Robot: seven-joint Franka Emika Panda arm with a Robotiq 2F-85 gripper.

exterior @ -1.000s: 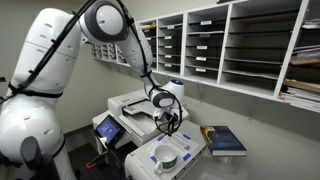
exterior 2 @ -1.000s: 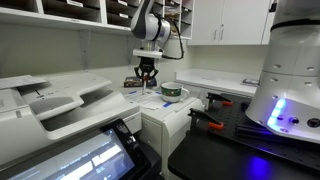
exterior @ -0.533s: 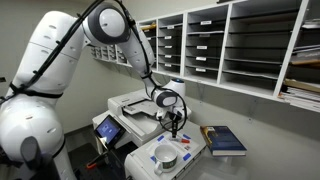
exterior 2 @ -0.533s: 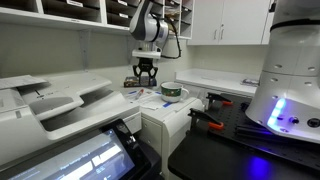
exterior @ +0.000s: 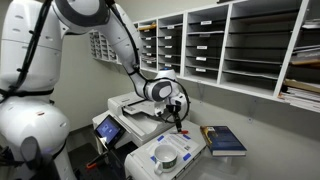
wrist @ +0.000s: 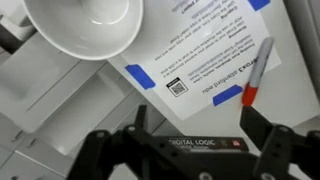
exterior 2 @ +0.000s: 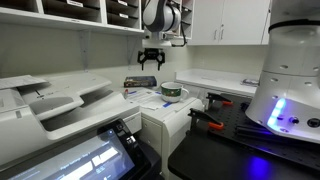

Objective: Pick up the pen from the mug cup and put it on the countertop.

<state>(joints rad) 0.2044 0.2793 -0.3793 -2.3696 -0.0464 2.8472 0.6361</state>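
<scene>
While the gripper (wrist: 182,142) hangs over the sheet (wrist: 215,60) with fingers spread and empty, the pen (wrist: 256,68) lies flat at its 1 o'clock (red tip toward the fingers), long axis running 1 to 7, well apart from the mug (wrist: 85,25) at 11.

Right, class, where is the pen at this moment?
In the wrist view the pen lies at the right on the blue-taped sheet, near its edge. It is outside the mug cup at upper left and above the open gripper.
</scene>
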